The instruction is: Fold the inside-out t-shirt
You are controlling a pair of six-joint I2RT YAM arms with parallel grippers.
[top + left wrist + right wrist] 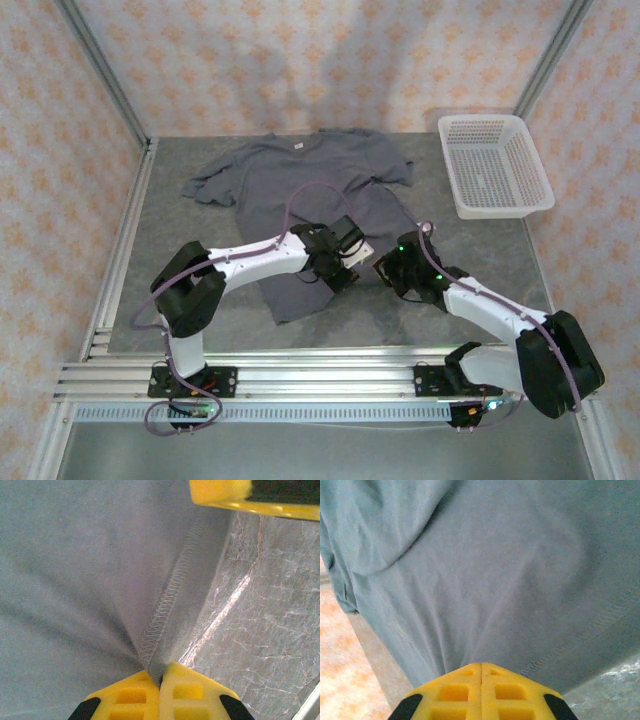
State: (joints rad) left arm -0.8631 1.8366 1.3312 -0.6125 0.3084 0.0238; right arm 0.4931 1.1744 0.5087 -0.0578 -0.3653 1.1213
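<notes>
Cloth of the plain dark slate-grey short-sleeved t-shirt (300, 180) lies spread on the grey marbled surface (168, 243), collar far, hem near the arms; at far right stands a white mesh plastic basket (495, 165). Up close, the left wrist view shows the left pincer (160, 680) pinching a stitched seam (165, 605). The right wrist view shows the right pincer (481, 672) pressed together on the hem edge.

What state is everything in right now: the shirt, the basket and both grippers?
t-shirt: spread on the table, not yet folded, stitched seam showing, pinched by both grippers.
left gripper: shut on the t-shirt at its seam.
right gripper: shut on the t-shirt near its hem.
white mesh basket: upright, empty, apart from the t-shirt.
</notes>
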